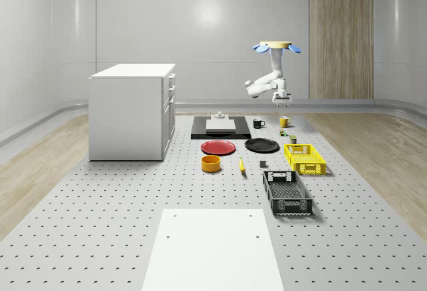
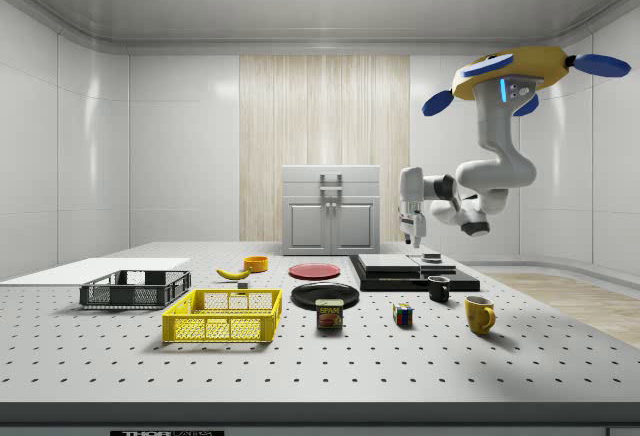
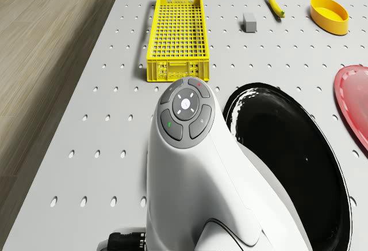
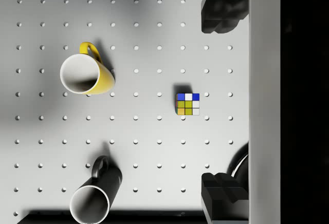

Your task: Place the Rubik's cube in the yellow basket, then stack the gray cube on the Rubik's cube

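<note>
Hovering high above the far end of the perforated table (image 1: 100,237), over the mugs and the black plate (image 3: 287,164). My arm hangs bent below me, and my claw (image 1: 281,98) points straight down, well clear of the surface. Fingers (image 4: 222,11) are spread apart, nothing between them.

Rubik's cube (image 4: 187,104) sits on the table directly under the claw, upright, free on all sides. In the side view it (image 2: 402,314) stands between the spam can (image 2: 330,314) and the yellow mug (image 2: 479,314). Yellow mug and black mug (image 4: 95,196) are both near it, not touching.

Yellow basket (image 1: 304,158) rests on the table well apart from the Rubik's cube, past the black plate. It's empty in the drone view. Gray cube (image 3: 249,22) lies on the table between the yellow basket and the banana (image 3: 274,2), beside neither closely. Orange bowl (image 1: 211,163) and red plate (image 1: 218,147) are further out on the whole-scene view's left, and the black crate (image 1: 287,193) sits nearer that camera than the yellow basket.
</note>
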Motion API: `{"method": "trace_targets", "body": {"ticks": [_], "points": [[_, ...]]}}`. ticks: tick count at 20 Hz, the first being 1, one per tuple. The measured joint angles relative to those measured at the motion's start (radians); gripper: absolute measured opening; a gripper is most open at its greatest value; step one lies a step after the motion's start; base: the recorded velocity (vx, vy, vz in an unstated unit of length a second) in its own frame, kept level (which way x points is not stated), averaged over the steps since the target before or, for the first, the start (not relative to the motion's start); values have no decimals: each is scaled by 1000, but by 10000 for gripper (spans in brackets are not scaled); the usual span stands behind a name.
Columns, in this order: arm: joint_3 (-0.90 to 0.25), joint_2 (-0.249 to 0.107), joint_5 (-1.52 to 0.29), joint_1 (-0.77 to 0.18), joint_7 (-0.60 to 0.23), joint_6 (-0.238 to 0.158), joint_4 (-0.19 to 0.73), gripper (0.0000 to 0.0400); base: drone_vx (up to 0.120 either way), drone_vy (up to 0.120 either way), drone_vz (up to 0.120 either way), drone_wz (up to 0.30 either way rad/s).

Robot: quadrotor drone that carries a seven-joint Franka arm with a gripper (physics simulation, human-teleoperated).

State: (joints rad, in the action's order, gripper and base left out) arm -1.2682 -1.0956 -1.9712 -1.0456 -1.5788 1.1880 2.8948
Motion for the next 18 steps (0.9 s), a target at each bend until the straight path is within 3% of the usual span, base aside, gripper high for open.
{"method": "trace_targets", "body": {"ticks": [18], "points": [[-33,-93,47,-39,-35,79,-6,400,0,-11,-120,0]]}}
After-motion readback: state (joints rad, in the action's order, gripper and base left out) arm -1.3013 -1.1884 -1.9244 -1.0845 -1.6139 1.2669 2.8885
